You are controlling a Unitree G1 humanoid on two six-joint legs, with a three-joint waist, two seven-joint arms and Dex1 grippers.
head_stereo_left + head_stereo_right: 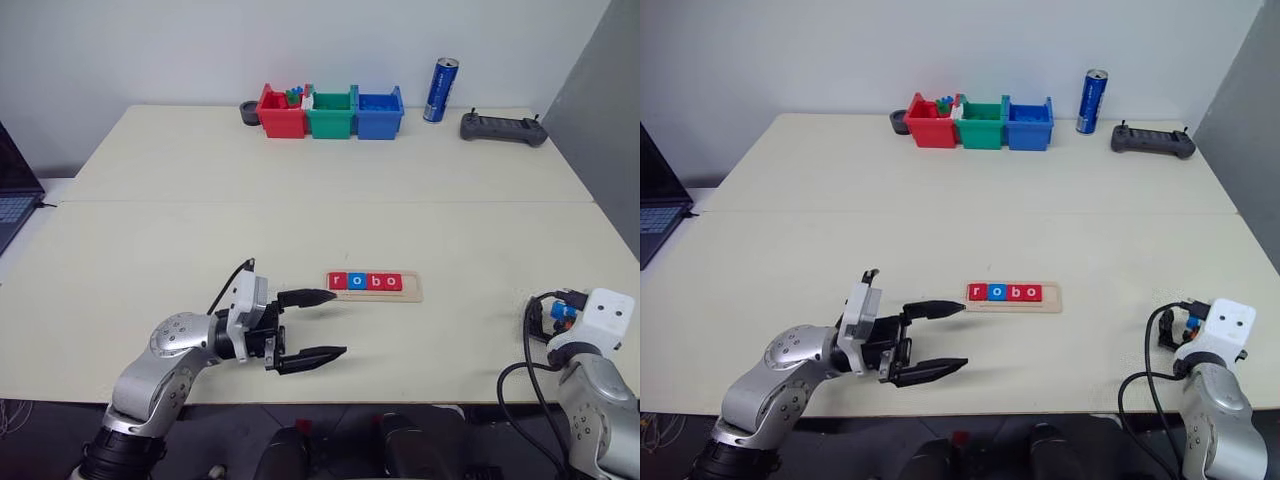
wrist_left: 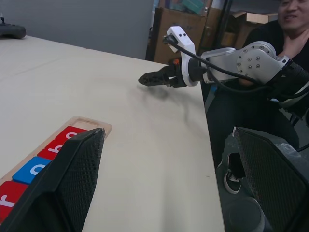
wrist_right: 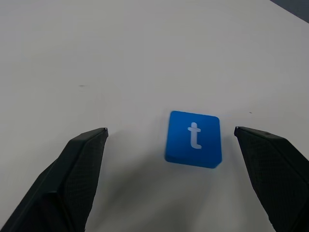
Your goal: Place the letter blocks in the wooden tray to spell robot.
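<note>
Blue "t" block (image 3: 194, 138) lies flat on the bench (image 1: 300, 220), framed between the spread fingers of the right claw (image 3: 171, 133), which hangs released above it and grasps nothing. Four other blocks (image 1: 366, 282), reading r, o, b, o, already sit in the wooden tray (image 1: 412, 291) near the bench's middle, with one bare slot at its right end. That tray is well apart from the "t", which rests close to the bench's right edge. Left claw (image 1: 325, 325) also stands wide open and empty, just beside the tray's left end. The risks appear plain: a flat tile gives little to pinch, so closing fingers may skid it toward the edge and off. A crooked placement could jostle the neighbouring "o", and the left claw may bump the tray out of line.
</note>
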